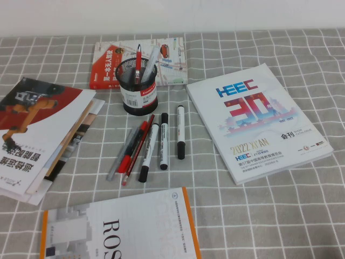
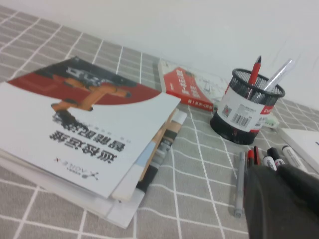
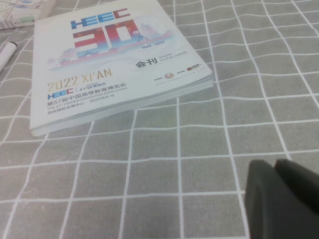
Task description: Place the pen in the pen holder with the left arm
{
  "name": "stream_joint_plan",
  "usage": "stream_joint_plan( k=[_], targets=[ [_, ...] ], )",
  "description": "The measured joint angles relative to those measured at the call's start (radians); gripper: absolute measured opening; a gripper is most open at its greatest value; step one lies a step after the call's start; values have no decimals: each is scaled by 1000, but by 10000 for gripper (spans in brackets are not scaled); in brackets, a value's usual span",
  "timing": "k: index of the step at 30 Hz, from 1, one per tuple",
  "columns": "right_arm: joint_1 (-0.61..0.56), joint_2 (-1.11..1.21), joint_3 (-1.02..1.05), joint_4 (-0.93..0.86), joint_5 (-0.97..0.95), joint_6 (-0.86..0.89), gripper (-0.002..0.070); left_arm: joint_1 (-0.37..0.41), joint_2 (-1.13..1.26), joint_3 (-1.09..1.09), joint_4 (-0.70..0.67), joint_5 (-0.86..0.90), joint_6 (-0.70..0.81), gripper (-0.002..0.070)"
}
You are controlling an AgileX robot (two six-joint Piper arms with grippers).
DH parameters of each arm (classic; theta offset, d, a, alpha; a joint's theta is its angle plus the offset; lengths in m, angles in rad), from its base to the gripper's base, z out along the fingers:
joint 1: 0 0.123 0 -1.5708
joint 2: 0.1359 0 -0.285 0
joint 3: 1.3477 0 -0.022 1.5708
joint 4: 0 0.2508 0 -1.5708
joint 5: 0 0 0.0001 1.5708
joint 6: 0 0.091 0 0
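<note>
1. Several pens lie in a loose row on the grey checked cloth of the bench (image 1: 269, 216), just in front of the pen holder (image 1: 138, 86): a grey pen (image 1: 119, 156) at the robot's left, a red pen (image 1: 131, 148) beside it, a thin red pencil-like stick (image 1: 138, 149), then three white markers with black caps (image 1: 163, 141).
2. None of these pens is touched by anything; all lie flat, one end of each pointing roughly toward the holder.
3. The pen holder is a black mesh cup with a white label, standing upright; a red pen (image 1: 138, 62) and a clear one (image 1: 151, 60) already stand in it.
4. The left gripper (image 2: 281, 201) shows only in the left wrist view as a dark mass near the lower ends of the pens, apart from them; whether its fingers are spread or closed cannot be told, and they hold nothing visible.
5. The right gripper (image 3: 281, 199) shows only in its own wrist view, over bare cloth near the white HEEC catalogue (image 1: 256, 121); its finger spacing also cannot be told.
6. A red-and-white book (image 1: 135, 62) lies behind the holder, a stack of brochures (image 1: 43, 135) on the left, and an orange-edged book (image 1: 118, 229) at the near edge.
</note>
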Motion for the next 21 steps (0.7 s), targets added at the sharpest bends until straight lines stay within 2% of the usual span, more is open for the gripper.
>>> stream_joint_plan(
  k=[21],
  targets=[
    [0,0,0,0,0,0,-15,0,0,0,0,12,82,0]
  ],
)
